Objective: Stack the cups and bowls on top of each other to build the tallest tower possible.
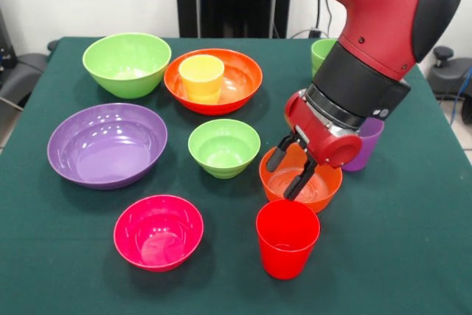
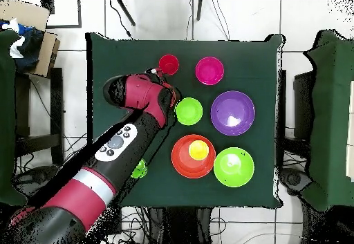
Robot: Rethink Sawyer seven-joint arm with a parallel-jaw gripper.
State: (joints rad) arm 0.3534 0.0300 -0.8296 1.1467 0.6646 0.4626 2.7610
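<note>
The gripper (image 1: 293, 170) is hanging w/ its two black fingers apart, tips dipping over/into the small orange bowl (image 1: 318, 191), nothing clamped btwn them. In the overhead view the wrist is covering that bowl, so can't tell whether a finger is touching the rim or wall. Rest of the task items are sitting spread on the green table (image 1: 413, 256): the yellow cup (image 1: 201, 77) is standing inside the large orange bowl (image 1: 240, 85), the large lime green bowl (image 1: 127, 63) is just beside it, the large purple bowl (image 1: 107, 144) and small lime green bowl (image 1: 223, 147) are lying mid-table, the magenta-pink bowl (image 1: 158, 231) and red cup (image 1: 287, 237) are sitting at the near edge. The purple cup (image 1: 366, 143) is peeking out behind the wrist, the light green cup (image 1: 321, 54) partly hidden behind the arm. Risks, as I'm reading it: glossy thin rim, so a pinch on one wall is prob going to slip or tip the bowl; the red cup is standing just beside the bowl and the purple cup close by the wrist, so any sideways shove or swing is likely knocking one over; a tilted carry is risking a bad seat on whatever's chosen as base.
</note>
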